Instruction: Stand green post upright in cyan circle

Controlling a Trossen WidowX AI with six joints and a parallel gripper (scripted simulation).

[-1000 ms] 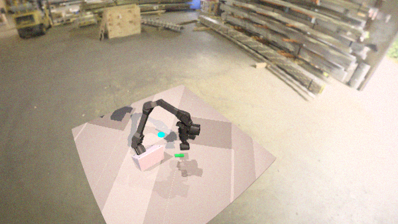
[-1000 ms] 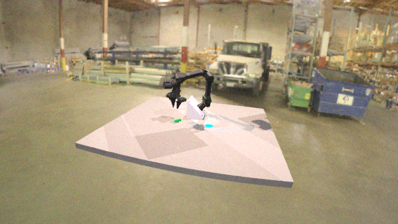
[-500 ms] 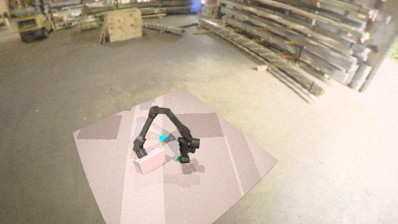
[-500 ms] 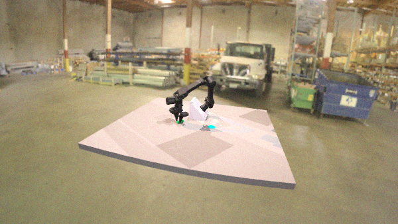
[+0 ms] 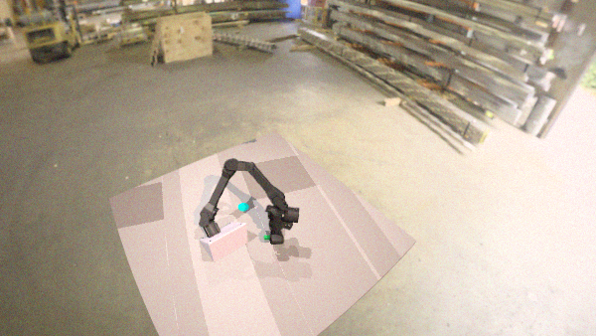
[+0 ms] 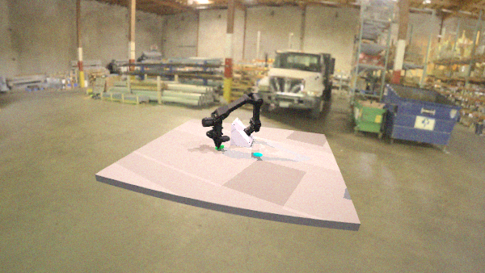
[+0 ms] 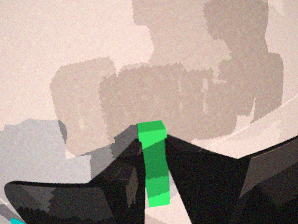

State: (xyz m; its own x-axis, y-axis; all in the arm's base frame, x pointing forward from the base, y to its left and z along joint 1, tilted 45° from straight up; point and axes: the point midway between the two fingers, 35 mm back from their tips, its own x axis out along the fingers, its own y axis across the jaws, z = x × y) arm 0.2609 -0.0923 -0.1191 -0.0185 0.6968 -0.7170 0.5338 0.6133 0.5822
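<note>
The green post lies flat on the pink platform. My gripper is down at the platform surface, and its dark fingers press against both sides of the post in the wrist view. One end of the post sticks out beyond the fingertips.
A white box stands at the arm's base, close to the post and the circle. The platform's edges drop to the warehouse floor. A truck, bins and stacked metal stand far off.
</note>
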